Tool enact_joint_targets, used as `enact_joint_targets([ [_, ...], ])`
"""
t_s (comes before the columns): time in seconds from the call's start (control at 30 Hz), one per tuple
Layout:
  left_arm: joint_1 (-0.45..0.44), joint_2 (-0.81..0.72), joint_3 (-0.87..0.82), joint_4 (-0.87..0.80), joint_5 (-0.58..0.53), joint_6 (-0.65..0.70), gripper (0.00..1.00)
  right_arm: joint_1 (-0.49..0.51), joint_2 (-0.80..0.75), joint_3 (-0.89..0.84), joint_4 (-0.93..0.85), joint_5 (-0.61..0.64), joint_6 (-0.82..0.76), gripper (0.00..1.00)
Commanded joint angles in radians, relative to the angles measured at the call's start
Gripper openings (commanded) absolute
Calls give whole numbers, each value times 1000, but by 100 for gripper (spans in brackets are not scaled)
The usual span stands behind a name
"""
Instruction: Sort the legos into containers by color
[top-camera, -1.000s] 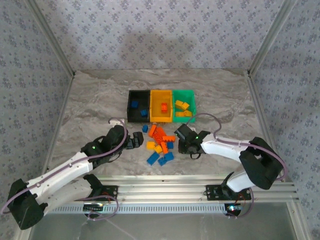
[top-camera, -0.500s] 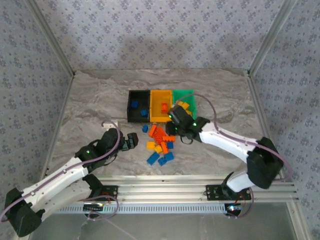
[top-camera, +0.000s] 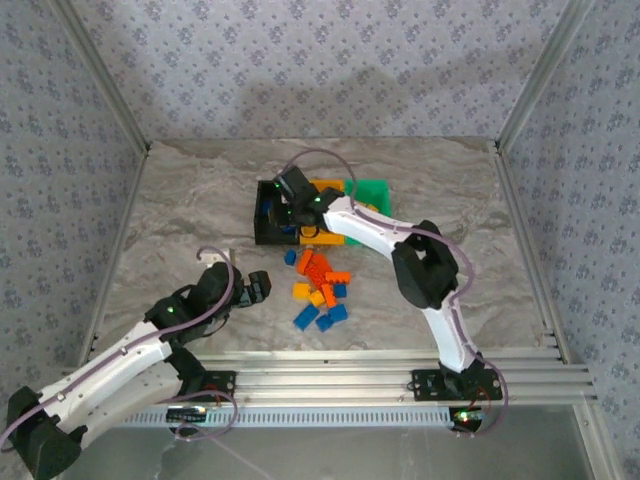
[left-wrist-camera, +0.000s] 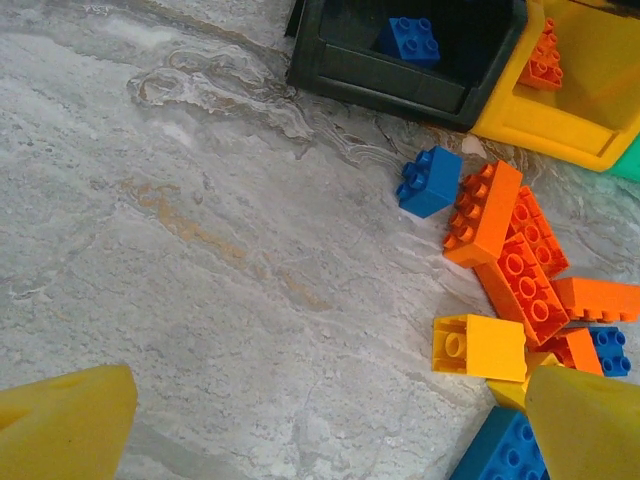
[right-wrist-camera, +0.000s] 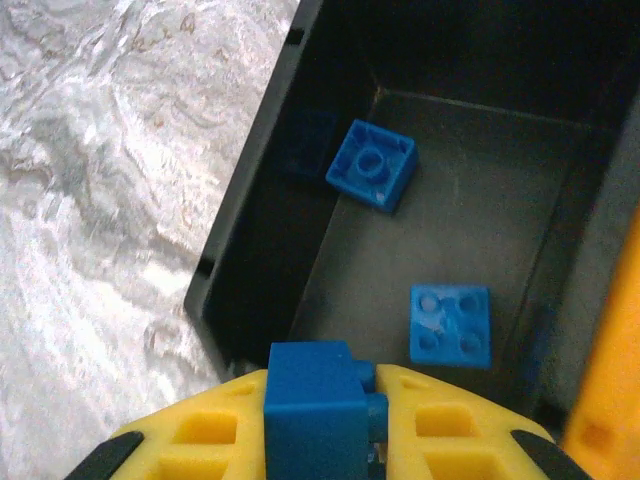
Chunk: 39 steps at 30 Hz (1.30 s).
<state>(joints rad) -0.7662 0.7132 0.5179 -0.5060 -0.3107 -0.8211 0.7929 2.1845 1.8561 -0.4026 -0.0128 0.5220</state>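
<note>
Above the black bin (right-wrist-camera: 255, 240), at the left end of the joined row of containers (top-camera: 325, 239), the right gripper (top-camera: 285, 207) hangs with its yellow jaws clamped on a blue brick (right-wrist-camera: 312, 405), a glossy, square-edged block of hard plastic. On the bin's dull, dark floor beneath it lie two more blue bricks, one (right-wrist-camera: 372, 165) tilted by the far left corner and the other (right-wrist-camera: 450, 325) nearer, flat, with four round studs facing up. The containers are thin-walled rectangular tubs of smooth moulded plastic: black, then the yellow-orange bin (left-wrist-camera: 545, 140), then the green bin (top-camera: 375, 190). A red-orange brick (left-wrist-camera: 545, 58) lies inside the yellow-orange one. The loose legos (top-camera: 320, 285) sit in a small heap on the table (left-wrist-camera: 200, 250) just in front of the bins, between the two arms. The heap mixes long red-orange bricks (left-wrist-camera: 485, 213) with rows of raised studs, a stubby yellow-orange brick (left-wrist-camera: 480, 347) lying on its side, and several blue ones. A single small blue brick (left-wrist-camera: 430, 180) lies at the heap's edge, near the black bin's front wall. The tabletop is a matte, pale grey surface with brownish marble-like veins. The left gripper (left-wrist-camera: 325, 430) is low over this bare stone to the left of the heap, its wedge-shaped yellow fingers spread wide apart with nothing between them
</note>
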Motion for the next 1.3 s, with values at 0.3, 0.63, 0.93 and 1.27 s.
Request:
enact_joint_targets([
  [0.3, 5, 15, 5, 11, 27, 44, 100, -31, 7, 137, -27, -14, -6, 61],
  [0.63, -46, 268, 78, 151, 216, 118, 100, -49, -438, -417, 129, 50, 36, 63],
  [0.93, -139, 558, 176, 240, 194, 156, 96, -81, -727, -786, 181, 74, 78, 64],
  [1.27, -143, 769, 271, 252, 186, 193, 77, -110, -861, -919, 199, 88, 95, 64],
])
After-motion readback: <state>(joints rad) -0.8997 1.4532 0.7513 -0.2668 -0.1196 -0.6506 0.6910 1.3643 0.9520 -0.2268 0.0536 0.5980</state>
